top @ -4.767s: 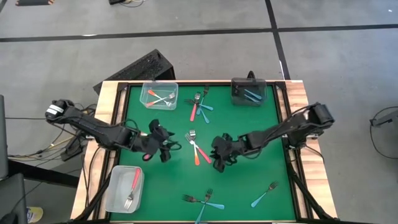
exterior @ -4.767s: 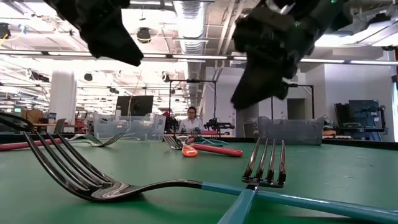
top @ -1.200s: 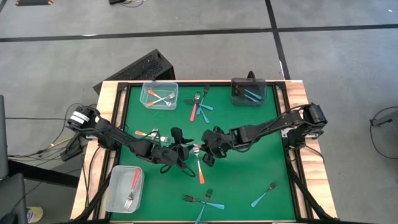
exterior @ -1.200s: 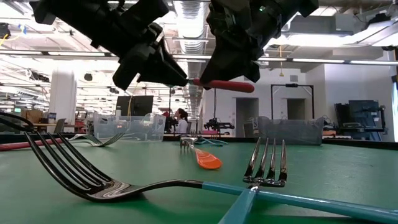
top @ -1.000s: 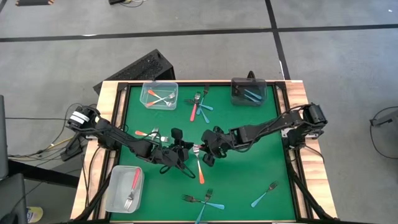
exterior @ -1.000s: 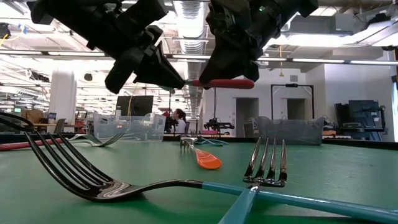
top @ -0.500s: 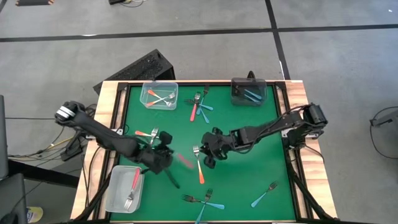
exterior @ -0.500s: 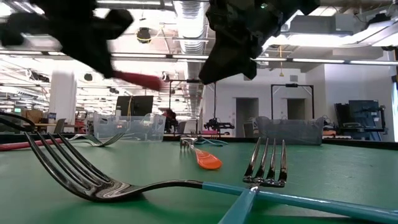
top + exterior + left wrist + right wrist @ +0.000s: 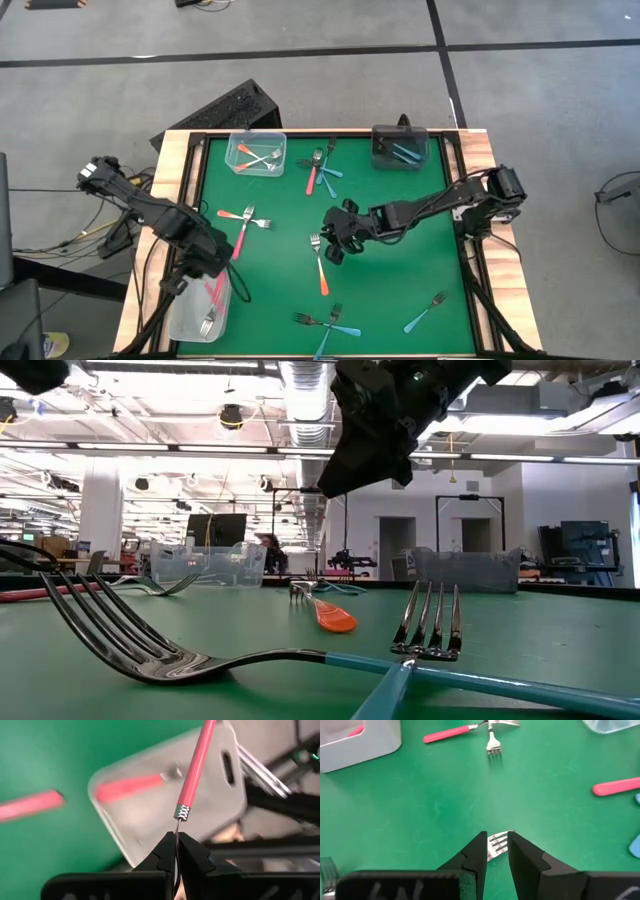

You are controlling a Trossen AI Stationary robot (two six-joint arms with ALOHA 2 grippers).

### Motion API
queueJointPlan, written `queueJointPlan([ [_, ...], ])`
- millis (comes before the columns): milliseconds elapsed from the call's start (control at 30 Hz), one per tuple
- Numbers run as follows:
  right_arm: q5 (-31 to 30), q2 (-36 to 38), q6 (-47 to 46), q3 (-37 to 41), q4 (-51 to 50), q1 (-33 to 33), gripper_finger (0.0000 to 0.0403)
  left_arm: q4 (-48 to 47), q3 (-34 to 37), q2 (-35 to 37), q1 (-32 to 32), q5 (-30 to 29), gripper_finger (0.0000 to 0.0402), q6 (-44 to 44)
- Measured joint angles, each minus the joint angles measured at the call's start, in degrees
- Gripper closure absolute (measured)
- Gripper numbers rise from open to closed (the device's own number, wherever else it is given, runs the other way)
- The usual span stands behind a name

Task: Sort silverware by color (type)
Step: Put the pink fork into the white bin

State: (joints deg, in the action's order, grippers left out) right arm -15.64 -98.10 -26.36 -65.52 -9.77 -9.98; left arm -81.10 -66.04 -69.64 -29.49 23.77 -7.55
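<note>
From above, take the frosted bin (image 9: 185, 310) at the near-left corner of the green surface (image 9: 408, 178) as your landmark. Your left tool (image 9: 213, 283) hangs over that bin's inner edge, clamped on a pink-handled fork (image 9: 213, 291) above it; another pink-handled fork (image 9: 207, 318) lies inside the bin. Toward the middle of the surface from the bin, your right tool (image 9: 332, 248) sits over the tines of an orange-handled fork (image 9: 321, 268) lying flat. A pink fork and an orange fork (image 9: 238, 218) lie crossed just beyond the bin. Light blue forks (image 9: 330, 322) lie along the near edge, well to the bin's right.

At surface height, a blue-handled fork (image 9: 300, 660) fills the foreground, and the orange handle (image 9: 335, 620) lies farther back. The right arm hangs dark overhead. The landmark bin is out of this picture.

Through your left wrist camera, the left tool (image 9: 176, 851) has its fingers pressed together on the thin metal neck of the pink fork (image 9: 195, 767), whose handle points out over the frosted bin (image 9: 220, 795).

Through your right wrist camera, the right tool (image 9: 496, 847) stands slightly apart, holding nothing, with the fork's tines (image 9: 496, 842) showing in the gap. The bin's corner (image 9: 365, 745) shows far off.
</note>
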Motion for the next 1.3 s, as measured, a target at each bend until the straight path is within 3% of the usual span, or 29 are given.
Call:
queueJointPlan([
  [233,-2.54,0.0,-0.57,0.0,1.82,-0.5,0.0301,-4.68,1.32,-5.57,-2.44,0.82,0.0401,5.08],
  [400,-2.52,0.0,-0.34,0.0,1.38,-0.67,0.0301,-5.53,1.33,-11.72,-4.96,-5.45,0.0401,12.92],
  [633,-2.52,0.01,-0.15,0.0,1.22,-0.48,0.0301,-8.57,1.31,-20.67,-7.94,-9.46,0.0396,23.48],
  [900,-2.52,0.02,-0.08,0.0,0.16,-0.5,0.03,-6.07,-0.69,-22.85,-8.94,-11.37,0.0399,25.04],
  [1133,-2.52,0.02,-0.1,0.0,-0.57,-0.56,0.03,0.58,-2.72,-22.15,-8.71,-10.17,0.039,19.57],
  [1300,-2.52,0.02,0.4,0.0,-1.12,-1.34,0.03,2.56,-2.78,-22.15,-9.0,-11.15,0.0362,16.0],
])
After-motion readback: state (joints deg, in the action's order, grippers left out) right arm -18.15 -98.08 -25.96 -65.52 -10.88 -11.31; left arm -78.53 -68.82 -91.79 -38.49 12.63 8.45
